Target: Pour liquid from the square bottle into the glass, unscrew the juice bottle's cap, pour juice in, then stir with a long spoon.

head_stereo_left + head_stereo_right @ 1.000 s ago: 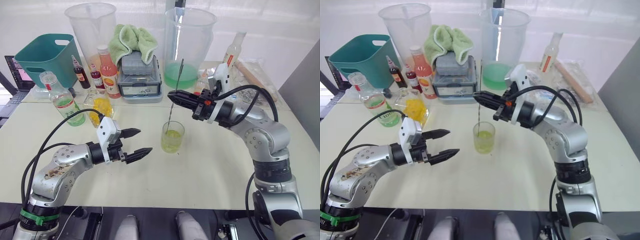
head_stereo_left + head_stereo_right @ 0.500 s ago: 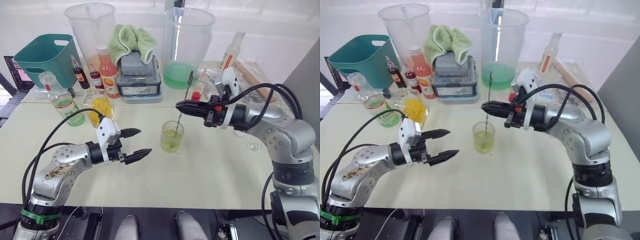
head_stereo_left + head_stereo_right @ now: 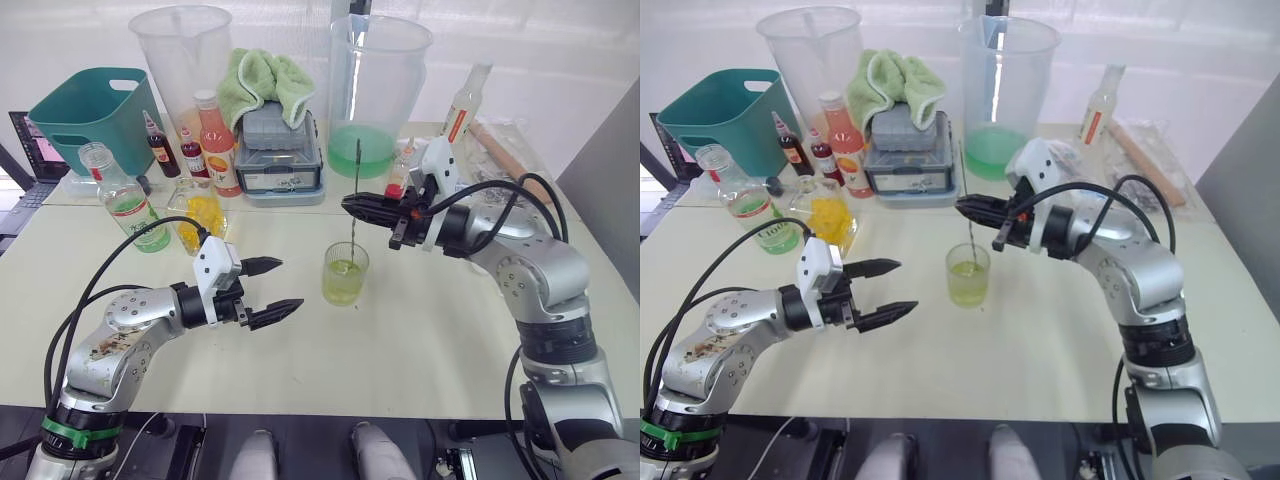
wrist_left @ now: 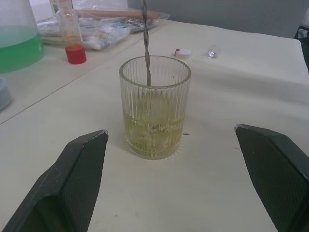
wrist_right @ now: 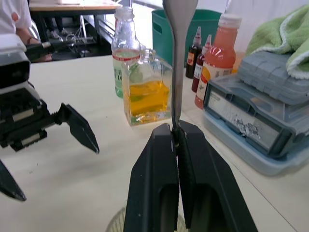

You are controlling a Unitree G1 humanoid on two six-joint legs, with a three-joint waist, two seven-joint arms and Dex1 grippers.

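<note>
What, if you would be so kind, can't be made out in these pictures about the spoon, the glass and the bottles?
- Bowl of the long spoon: sunk in the cloudy liquid inside the ribbed glass in the left wrist view.
- Spoon's top end: cut off by the right wrist view's edge above the right gripper.
- Juice bottle: label print too small in the eye views.
- Square bottle: hides part of the green-labelled bottle in the right wrist view.
</note>
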